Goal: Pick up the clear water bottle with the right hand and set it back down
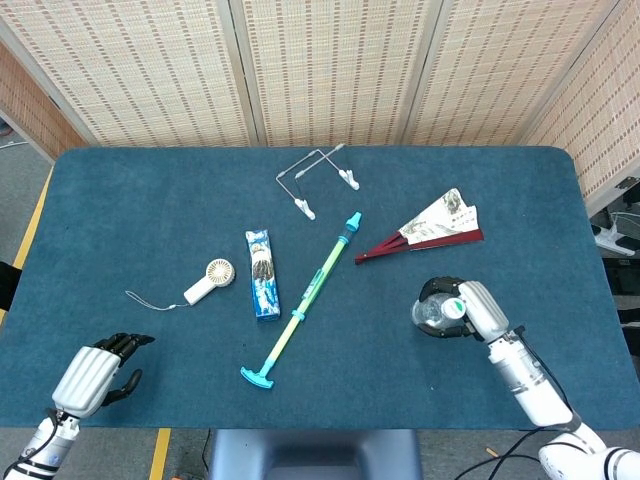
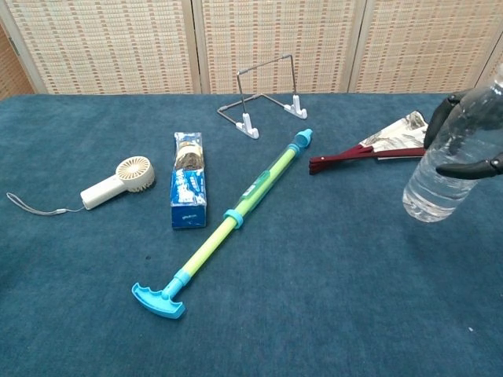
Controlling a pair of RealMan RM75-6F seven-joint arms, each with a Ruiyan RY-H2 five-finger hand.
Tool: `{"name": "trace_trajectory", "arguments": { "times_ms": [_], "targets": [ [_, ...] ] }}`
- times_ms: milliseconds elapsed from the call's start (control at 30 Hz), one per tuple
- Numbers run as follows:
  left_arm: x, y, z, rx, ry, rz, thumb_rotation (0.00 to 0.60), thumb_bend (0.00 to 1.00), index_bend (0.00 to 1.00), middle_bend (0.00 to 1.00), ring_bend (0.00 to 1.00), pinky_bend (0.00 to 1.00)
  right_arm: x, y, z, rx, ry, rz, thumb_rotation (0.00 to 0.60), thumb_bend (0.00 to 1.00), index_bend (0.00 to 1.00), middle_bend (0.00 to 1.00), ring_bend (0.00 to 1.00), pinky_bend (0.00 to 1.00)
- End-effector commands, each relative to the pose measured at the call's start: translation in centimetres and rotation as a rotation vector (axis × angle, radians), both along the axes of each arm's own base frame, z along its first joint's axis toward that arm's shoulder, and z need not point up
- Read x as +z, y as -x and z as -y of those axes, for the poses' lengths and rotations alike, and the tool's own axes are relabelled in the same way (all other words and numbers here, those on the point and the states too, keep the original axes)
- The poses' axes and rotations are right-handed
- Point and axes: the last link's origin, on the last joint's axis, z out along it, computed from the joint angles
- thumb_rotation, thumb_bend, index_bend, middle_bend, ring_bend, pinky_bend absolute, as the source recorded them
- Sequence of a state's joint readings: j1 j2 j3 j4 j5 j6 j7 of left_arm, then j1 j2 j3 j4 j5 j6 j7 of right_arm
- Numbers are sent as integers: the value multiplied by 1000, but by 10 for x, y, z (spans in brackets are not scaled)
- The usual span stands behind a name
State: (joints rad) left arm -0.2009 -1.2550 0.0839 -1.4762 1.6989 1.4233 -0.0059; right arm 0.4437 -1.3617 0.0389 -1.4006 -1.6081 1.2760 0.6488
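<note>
- Our right hand (image 1: 465, 308) has its dark fingers (image 2: 440, 118) wrapped around the upper part of the water bottle (image 2: 448, 169), at the right edge of the chest view and lower right of the head view.
- The bottle hangs tilted, base toward frame left, apparently clear of the blue table (image 2: 330, 298), with water showing in its lower half.
- Our left hand (image 1: 95, 372) sits at the lower left of the head view, fingers half open with nothing in them.
- We judge the step to be the carry. For a set-down, we should bring the bottle upright first, then lower it straight so the base lands flat.
- Bare cloth lies below the bottle. We should keep it short of the folded fan (image 2: 377, 145) just behind, and well away from the long green and blue toy (image 2: 236, 216).
- Let go only once the base rests firmly. A tilted release risks tipping.
</note>
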Motion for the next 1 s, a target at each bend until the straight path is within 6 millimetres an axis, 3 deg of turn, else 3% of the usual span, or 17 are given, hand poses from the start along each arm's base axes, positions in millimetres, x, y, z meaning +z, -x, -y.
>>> {"name": "trace_trajectory", "arguments": {
  "times_ms": [33, 233, 333, 467, 767, 1000],
  "targets": [
    [0, 0, 0, 1, 0, 5, 600, 428, 249, 311, 278, 496, 12, -17, -8, 59, 20, 14, 600, 551, 831, 752, 642, 620],
    [1, 0, 0, 3, -1, 7, 600, 428, 248, 311, 278, 495, 8, 14, 6, -47, 65, -91, 600, 567, 831, 754, 644, 620],
    [1, 0, 0, 1, -3, 3, 600, 428, 248, 312, 278, 496, 7, 27, 15, -78, 186, -200, 600, 590, 831, 754, 644, 620],
    [0, 0, -1, 6, 2, 5, 600, 427, 249, 312, 278, 496, 3, 20, 14, -65, 227, -182, 600, 591, 831, 754, 644, 620],
    [1, 0, 0, -2, -2, 0, 600, 427, 238, 313, 278, 496, 19, -21, -11, 13, 23, 122, 600, 591, 831, 754, 645, 620],
    [1, 1, 0, 2, -2, 1, 600, 428, 238, 314, 278, 496, 20, -2, -2, -65, -8, 96, 600, 591, 831, 754, 644, 620]
  ]
}}
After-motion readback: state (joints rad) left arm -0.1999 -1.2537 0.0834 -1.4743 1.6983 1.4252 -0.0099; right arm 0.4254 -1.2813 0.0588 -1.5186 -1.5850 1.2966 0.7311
